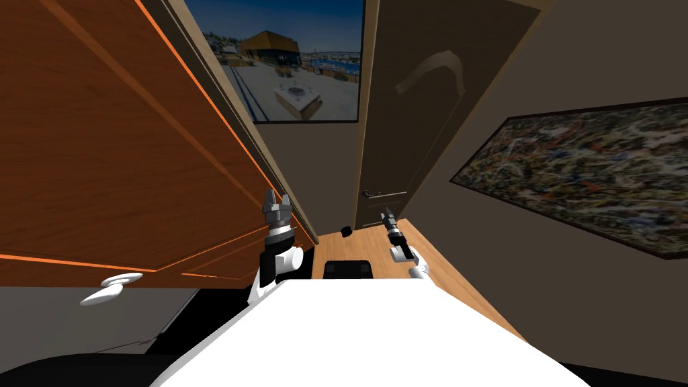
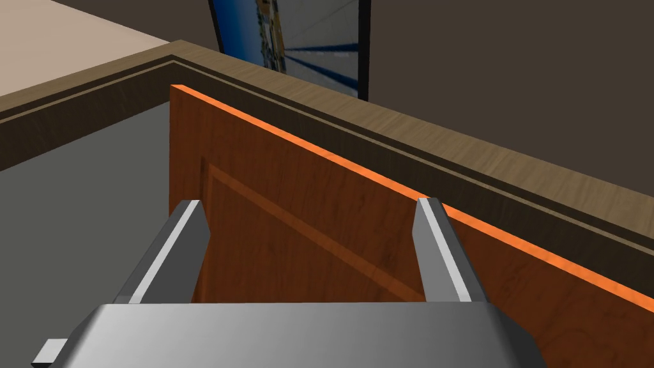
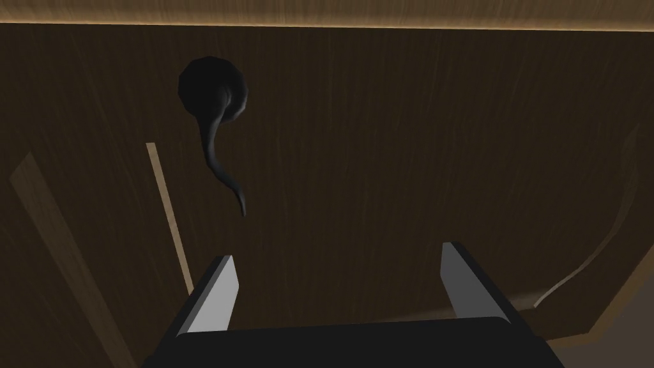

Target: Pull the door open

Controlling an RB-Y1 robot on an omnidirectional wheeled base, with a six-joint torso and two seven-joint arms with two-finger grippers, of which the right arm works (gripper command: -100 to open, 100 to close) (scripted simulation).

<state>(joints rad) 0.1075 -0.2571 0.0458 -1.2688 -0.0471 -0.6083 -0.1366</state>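
Note:
A dark brown door (image 1: pixel 410 121) stands shut straight ahead, with a dark lever handle (image 1: pixel 375 194). In the right wrist view that black lever handle (image 3: pixel 217 128) hangs from its round rose, ahead of and off to one side of my open right gripper (image 3: pixel 338 255), which touches nothing. In the head view the right gripper (image 1: pixel 387 215) is just short of the dark door. On the left an orange-brown wooden door (image 1: pixel 114 148) is swung out beside me, with a white lever handle (image 1: pixel 111 287). My left gripper (image 1: pixel 277 199) is open by this door's edge (image 2: pixel 319 211), holding nothing.
A tan wooden door frame (image 2: pixel 447 147) runs behind the orange door. A framed cityscape picture (image 1: pixel 295 60) hangs ahead and a large mottled painting (image 1: pixel 591 175) hangs on the close right wall. A small black object (image 1: pixel 347 232) lies on the narrow wooden floor (image 1: pixel 430 259).

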